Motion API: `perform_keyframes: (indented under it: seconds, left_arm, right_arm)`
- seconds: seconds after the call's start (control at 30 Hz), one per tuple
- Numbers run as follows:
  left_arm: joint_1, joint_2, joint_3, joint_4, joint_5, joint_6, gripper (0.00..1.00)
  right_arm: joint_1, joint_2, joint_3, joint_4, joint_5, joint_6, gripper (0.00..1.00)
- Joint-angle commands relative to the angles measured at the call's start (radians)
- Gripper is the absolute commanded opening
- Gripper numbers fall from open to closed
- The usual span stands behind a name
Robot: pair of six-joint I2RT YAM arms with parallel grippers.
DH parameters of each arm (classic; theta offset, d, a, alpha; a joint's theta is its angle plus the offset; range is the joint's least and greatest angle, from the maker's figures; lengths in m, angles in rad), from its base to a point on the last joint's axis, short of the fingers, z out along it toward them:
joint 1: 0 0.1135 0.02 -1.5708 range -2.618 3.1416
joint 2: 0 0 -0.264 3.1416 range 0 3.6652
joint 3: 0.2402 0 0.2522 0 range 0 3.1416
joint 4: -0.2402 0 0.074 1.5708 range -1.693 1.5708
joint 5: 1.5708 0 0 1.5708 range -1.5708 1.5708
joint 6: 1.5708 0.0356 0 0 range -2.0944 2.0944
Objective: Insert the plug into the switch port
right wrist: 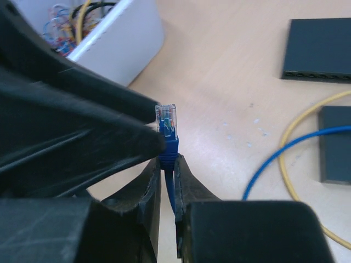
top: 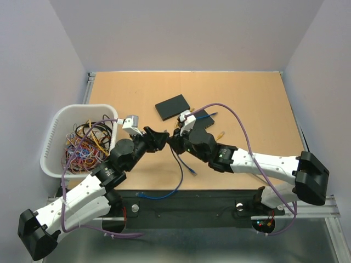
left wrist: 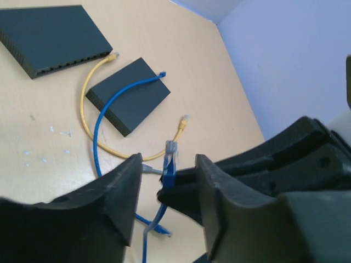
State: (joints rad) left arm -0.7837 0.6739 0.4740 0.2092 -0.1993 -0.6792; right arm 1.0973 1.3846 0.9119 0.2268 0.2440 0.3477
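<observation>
The plug [right wrist: 166, 119] is a clear connector with a blue boot, standing upright on a blue cable [top: 180, 164]. My right gripper [right wrist: 169, 161] is shut on the boot just below the clear tip. My left gripper [left wrist: 168, 164] is open, its fingers either side of the plug [left wrist: 170, 156] and apart from it. Both grippers meet above the table's middle [top: 166, 139]. A long black switch [left wrist: 49, 33] shows a row of ports along its near edge. A smaller black switch [left wrist: 131, 93] lies beside it.
A white basket [top: 55, 143] of tangled cables stands at the left. A yellow cable [left wrist: 88, 104] and a second blue cable [left wrist: 104, 115] run across the table by the smaller switch. The held cable trails down over the front edge [top: 159, 194].
</observation>
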Motion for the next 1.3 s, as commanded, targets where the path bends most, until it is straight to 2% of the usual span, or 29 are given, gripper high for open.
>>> perform_keyframes:
  seconds: [0.0,0.03,0.13,0.17,0.33,0.47,0.53,0.57,0.6,0.77,0.93,1.27]
  left_arm:
    - [-0.002,0.007,0.037,0.045,0.0,0.064,0.69]
    - [-0.002,0.019,0.046,0.045,-0.006,0.076,0.78]
    - [0.0,0.045,0.054,0.061,-0.031,0.115,0.91]
    - [0.0,0.053,0.054,0.094,-0.037,0.125,0.99]
    - [0.017,0.174,0.061,0.289,0.004,0.222,0.99]
    - [0.066,0.367,0.161,0.366,0.081,0.3,0.98]
    - [0.106,0.494,0.218,0.369,0.164,0.31,0.96]
    - [0.15,0.536,0.259,0.402,0.194,0.308,0.94]
    - [0.17,0.571,0.277,0.429,0.303,0.302,0.93]
    - [0.259,0.815,0.397,0.579,0.529,0.303,0.83]
    - [0.274,1.031,0.526,0.584,0.635,0.365,0.77]
    - [0.31,1.266,0.663,0.645,0.75,0.342,0.73]
  right_arm:
    - [-0.02,-0.038,-0.024,-0.059,0.211,0.033,0.0]
    - [-0.031,-0.045,-0.031,-0.12,0.231,0.049,0.0]
    - [-0.112,-0.122,-0.096,-0.19,0.23,0.115,0.0]
    - [-0.141,-0.146,-0.111,-0.223,0.218,0.129,0.0]
    - [-0.313,-0.277,-0.11,-0.488,0.204,0.149,0.01]
    - [-0.392,-0.227,-0.067,-0.605,0.169,0.132,0.0]
    - [-0.415,-0.184,-0.065,-0.612,0.123,0.125,0.01]
    - [-0.416,-0.141,-0.064,-0.612,0.115,0.122,0.01]
    - [-0.418,-0.112,-0.056,-0.612,0.107,0.117,0.0]
    - [-0.424,0.025,0.001,-0.606,0.091,0.077,0.0]
    - [-0.436,0.114,0.056,-0.587,0.037,0.018,0.0]
    - [-0.524,0.272,0.117,-0.546,-0.138,-0.059,0.01]
